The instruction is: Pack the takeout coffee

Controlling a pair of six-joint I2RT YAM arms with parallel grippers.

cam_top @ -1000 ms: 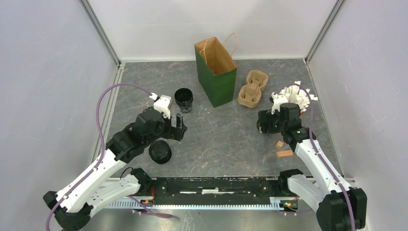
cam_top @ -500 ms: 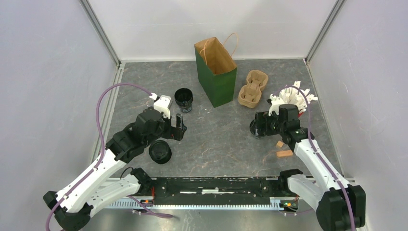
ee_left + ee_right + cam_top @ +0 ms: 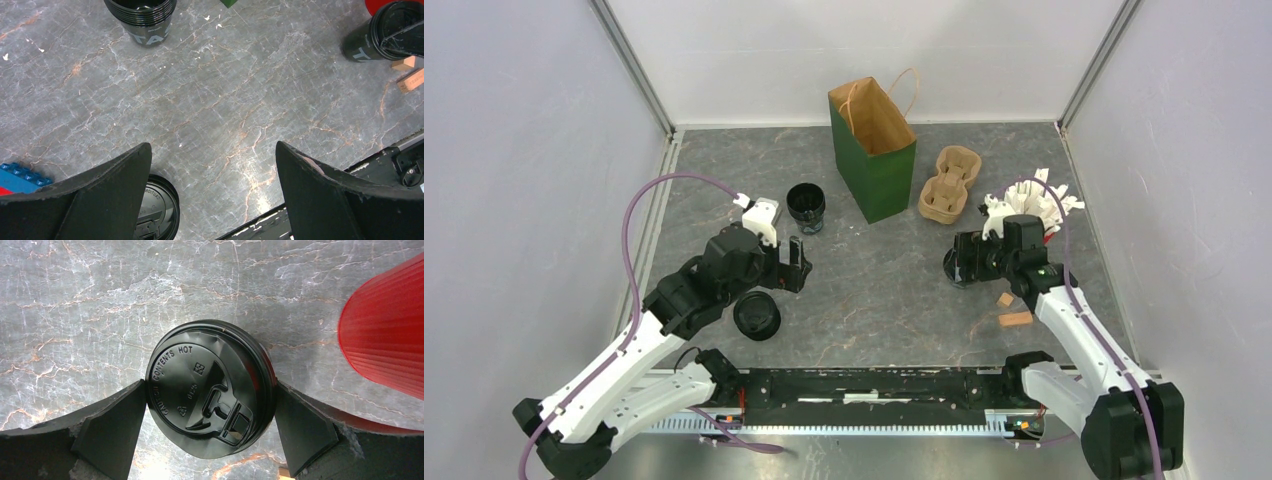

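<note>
I see the tabletop as grey veined stone-look sheet, smooth, with a faint sheen near the front edge. The coffee cup lid is black moulded plastic, semi-glossy, with raised lettering. The red cup looks finely ribbed. The paper bag is matt green outside and brown kraft inside. The cup carrier is rough tan pulp. The small blocks look like bare wood.

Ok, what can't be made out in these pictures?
Top view: the right hand hides most of the lidded cup under it.
Left wrist view: stack of lids is cut off by the bottom edge.
Top view: green bag walls hide its bottom.
</note>
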